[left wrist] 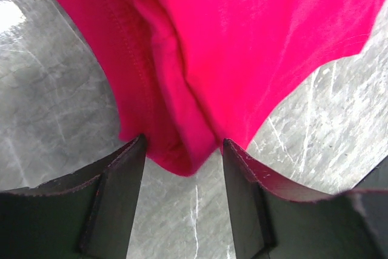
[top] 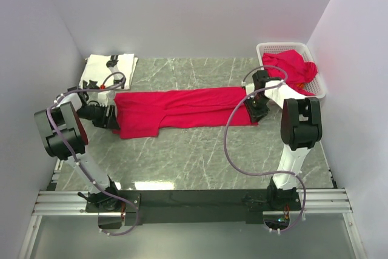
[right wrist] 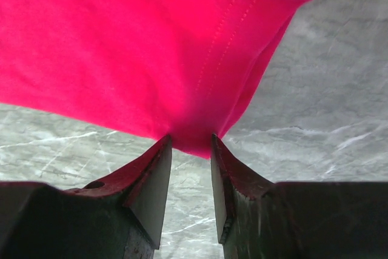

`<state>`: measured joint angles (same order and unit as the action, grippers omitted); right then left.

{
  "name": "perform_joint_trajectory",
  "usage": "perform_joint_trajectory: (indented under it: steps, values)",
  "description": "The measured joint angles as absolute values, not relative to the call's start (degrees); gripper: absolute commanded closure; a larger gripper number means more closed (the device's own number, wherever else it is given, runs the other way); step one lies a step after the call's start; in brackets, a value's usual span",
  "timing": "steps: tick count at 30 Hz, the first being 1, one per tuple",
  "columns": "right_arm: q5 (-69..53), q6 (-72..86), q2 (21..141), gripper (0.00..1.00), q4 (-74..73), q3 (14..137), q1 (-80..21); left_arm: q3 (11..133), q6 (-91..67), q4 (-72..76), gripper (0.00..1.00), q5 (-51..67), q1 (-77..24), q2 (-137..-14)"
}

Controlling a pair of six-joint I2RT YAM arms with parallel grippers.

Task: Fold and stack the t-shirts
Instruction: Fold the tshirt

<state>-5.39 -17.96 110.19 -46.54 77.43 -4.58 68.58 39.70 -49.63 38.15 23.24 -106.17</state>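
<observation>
Grey marbled table [top: 200,156] lies under both of your arms, and each gripper sits low at one end of the same garment. Your left gripper [left wrist: 183,147] has its jaws spread wide. A rolled fold of the red t-shirt [top: 182,108] hangs between the tips, and it looks loose rather than pinched. Your right gripper [right wrist: 191,144] is also parted, though less widely. A corner of the cloth comes to a point just at its tips, and bare table shows through the gap below.

From above, you can see the red t-shirt lying flat as a long band across the middle of the table, running from one gripper to the other. Its left end is wider, with a flap reaching toward you. The white t-shirt [top: 112,63] with its black print sits folded at the far left corner, just beyond the band's left end. Another red t-shirt [top: 294,68] is heaped in the white basket [top: 285,47] at the far right.

You appear to be at the end of the lengthwise fold, with the cloth laid down and both ends let go. The next move probably calls for a crosswise fold. Take a firm pinch on one end through all its layers, lift it only enough to clear the table, and carry it over onto the other end. Then the packet can go onto the white t-shirt.
</observation>
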Motion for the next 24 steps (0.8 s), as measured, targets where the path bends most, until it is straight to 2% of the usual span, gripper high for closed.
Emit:
perform_joint_trajectory:
  steps: [1, 5, 6, 7, 8, 9, 10, 11, 12, 14, 24]
  values:
    - [-5.3, -17.7, 110.5, 0.49, -46.5, 77.3, -4.4, 68.6, 39.7, -49.5, 0.40, 38.2, 23.2, -106.7]
    - [-5.0, -17.1, 110.9, 0.48, -46.5, 77.3, -4.1, 68.4, 39.7, -49.2, 0.39, 38.9, 23.3, -107.3]
    - [-5.0, -17.1, 110.9, 0.48, -46.4, 77.3, -4.1, 68.4, 39.7, -49.2, 0.43, 39.0, 23.4, -107.4]
    - [-5.0, -17.0, 110.9, 0.53, -46.4, 77.3, -4.1, 68.4, 39.7, -49.2, 0.48, 39.1, 23.4, -107.4]
    - [-4.9, -16.9, 110.9, 0.57, -46.4, 77.3, -4.1, 68.3, 39.6, -48.9, 0.60, 39.1, 23.5, -107.5]
    - [-4.8, -16.8, 111.0, 0.71, -46.4, 77.3, -4.1, 68.1, 39.5, -48.6, 0.66, 39.1, 23.5, -107.5]
    - [-4.7, -16.9, 111.0, 0.79, -46.4, 77.3, -4.1, 67.8, 39.6, -48.2, 0.72, 38.8, 23.6, -107.7]
    - [-4.6, -16.9, 111.1, 0.88, -46.4, 77.3, -4.1, 67.6, 39.6, -48.0, 0.84, 38.7, 23.6, -107.9]
    - [-4.6, -16.8, 111.3, 1.00, -46.4, 77.3, -4.0, 67.4, 39.4, -47.9, 0.90, 38.7, 23.6, -108.0]
    - [-4.5, -16.9, 111.7, 1.00, -46.4, 77.3, -3.9, 67.2, 39.9, -48.0, 0.99, 38.5, 23.9, -108.0]
    - [-3.6, -19.3, 109.9, 1.00, -46.3, 74.7, -3.7, 67.1, 42.9, -52.7, 0.99, 37.3, 29.3, -107.8]
